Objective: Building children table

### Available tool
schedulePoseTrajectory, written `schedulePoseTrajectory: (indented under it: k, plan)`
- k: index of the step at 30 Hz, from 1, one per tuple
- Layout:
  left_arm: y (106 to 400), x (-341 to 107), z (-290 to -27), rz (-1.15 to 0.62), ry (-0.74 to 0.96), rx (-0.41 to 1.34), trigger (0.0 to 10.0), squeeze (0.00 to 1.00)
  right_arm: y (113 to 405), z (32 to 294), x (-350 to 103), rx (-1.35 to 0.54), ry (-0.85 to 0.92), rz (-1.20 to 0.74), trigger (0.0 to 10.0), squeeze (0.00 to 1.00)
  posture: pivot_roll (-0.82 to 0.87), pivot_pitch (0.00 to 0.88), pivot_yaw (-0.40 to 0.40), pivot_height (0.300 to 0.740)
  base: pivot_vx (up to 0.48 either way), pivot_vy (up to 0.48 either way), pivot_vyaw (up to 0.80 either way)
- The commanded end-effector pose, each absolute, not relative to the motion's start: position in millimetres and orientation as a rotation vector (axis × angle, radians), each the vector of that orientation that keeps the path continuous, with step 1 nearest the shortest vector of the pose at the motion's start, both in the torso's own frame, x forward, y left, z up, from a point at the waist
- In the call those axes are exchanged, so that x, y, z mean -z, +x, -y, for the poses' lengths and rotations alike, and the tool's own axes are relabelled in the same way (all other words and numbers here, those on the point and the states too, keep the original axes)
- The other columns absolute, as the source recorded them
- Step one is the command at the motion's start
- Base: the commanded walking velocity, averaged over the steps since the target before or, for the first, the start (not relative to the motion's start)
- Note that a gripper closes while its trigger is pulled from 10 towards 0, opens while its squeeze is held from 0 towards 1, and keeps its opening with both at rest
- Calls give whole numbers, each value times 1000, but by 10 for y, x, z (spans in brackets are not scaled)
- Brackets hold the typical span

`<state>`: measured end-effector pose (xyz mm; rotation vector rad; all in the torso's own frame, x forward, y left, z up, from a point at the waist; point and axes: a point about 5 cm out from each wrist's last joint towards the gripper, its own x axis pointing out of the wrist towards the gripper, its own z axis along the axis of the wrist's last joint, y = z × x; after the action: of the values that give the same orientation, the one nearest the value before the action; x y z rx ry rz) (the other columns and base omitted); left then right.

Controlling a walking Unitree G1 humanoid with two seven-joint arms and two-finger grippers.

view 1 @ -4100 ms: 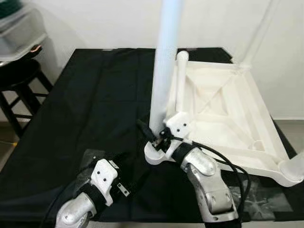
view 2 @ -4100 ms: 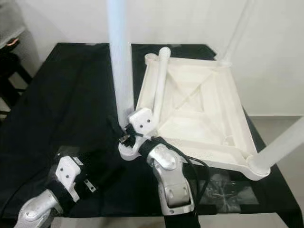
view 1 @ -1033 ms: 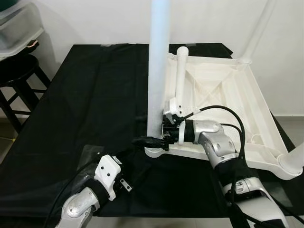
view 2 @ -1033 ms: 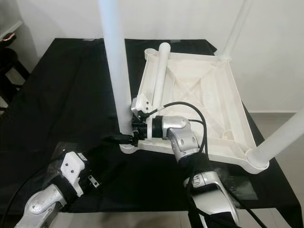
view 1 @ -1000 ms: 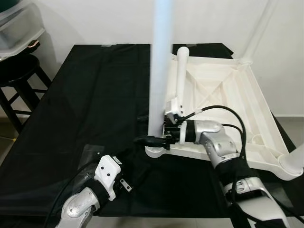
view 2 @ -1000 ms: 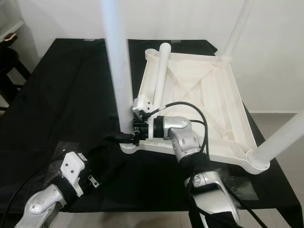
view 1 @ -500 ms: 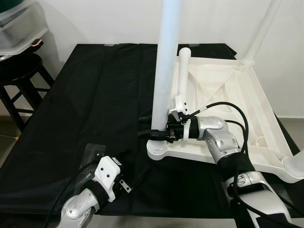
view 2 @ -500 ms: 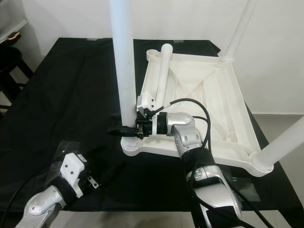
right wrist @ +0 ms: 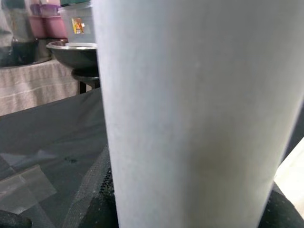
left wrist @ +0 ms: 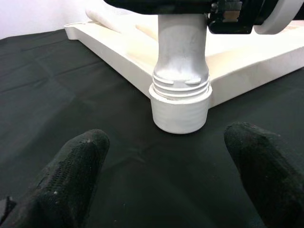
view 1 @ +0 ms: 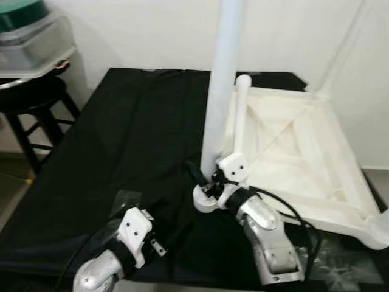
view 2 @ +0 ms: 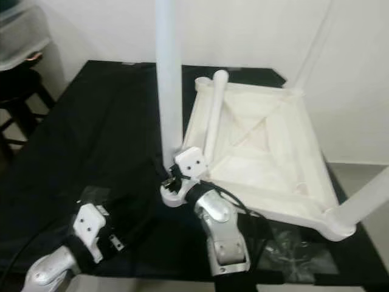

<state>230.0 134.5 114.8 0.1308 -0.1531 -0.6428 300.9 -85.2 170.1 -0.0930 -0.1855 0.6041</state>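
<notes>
While our right gripper [view 1: 203, 176] clamps the upright leg [view 1: 220, 85] in the tabletop's [view 1: 292, 152] near corner socket, seemingly half-threaded, one loose leg [view 1: 239, 115] awaits on the upturned tabletop; left gripper [left wrist: 166, 175] hovers, fingers wide.

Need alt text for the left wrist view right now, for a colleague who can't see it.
A white table leg stands screwed into the threaded corner socket of the upturned tabletop, on black cloth. The left claw is open, its two black fingers in the foreground, apart from the socket.
</notes>
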Motion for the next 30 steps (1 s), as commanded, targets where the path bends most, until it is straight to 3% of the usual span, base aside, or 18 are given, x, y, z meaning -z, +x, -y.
schedulePoseTrajectory:
  k: [1,3,4,5,7,8,9,12,13,14,15,18,20,30]
  plan:
    - [2283,-1094,-1381,127,141,642,10000,0,3024,956,-1401,-550,-102,55,0,0,28,142,17,740,0,0,0]
    - [2285,-1090,-1389,126,143,639,10000,0,3026,934,-1409,-553,-106,59,0,0,28,140,17,740,0,0,0]
    - [2288,-1087,-1396,126,144,639,10000,0,3031,904,-1420,-578,-104,62,10000,0,27,135,17,740,0,0,0]
    - [2290,-1086,-1400,124,145,639,10000,0,3019,874,-1453,-612,-93,62,10000,59,27,133,19,740,0,0,0]
    - [2291,-1085,-1403,124,145,639,10000,0,3006,853,-1478,-635,-85,62,10000,59,27,133,19,740,0,0,0]
    - [2294,-1085,-1404,123,146,640,10000,0,2992,817,-1521,-711,-58,64,10000,1000,27,132,21,740,0,0,0]
    - [2294,-1085,-1404,123,146,640,10000,0,2992,817,-1521,-711,-58,64,10000,1000,27,132,21,740,0,0,0]
    - [2304,-1086,-1392,121,148,645,10000,0,2930,778,-1764,-993,-19,110,10000,1000,33,131,22,740,0,0,0]
    - [2308,-1087,-1388,121,149,646,10000,0,2931,803,-1838,-1079,-52,130,10000,925,36,131,19,740,0,0,0]
    - [2308,-1087,-1388,121,149,646,10000,0,2931,803,-1838,-1079,-52,130,10000,925,36,131,19,740,0,0,0]
    - [2310,-1088,-1384,121,149,647,10000,0,2941,833,-1887,-1146,-84,143,10000,0,37,132,17,740,0,0,0]
    - [2313,-1088,-1382,122,149,647,10000,0,2964,866,-1932,-1200,-120,154,10000,0,37,132,16,740,0,0,0]
    - [2322,-1092,-1374,124,149,642,10000,0,3076,965,-2026,-1342,-182,142,10000,0,46,135,15,740,0,0,0]
    - [2325,-1098,-1361,123,147,646,10000,0,3367,1003,-2287,-1503,-223,103,10000,0,51,150,22,740,0,0,0]
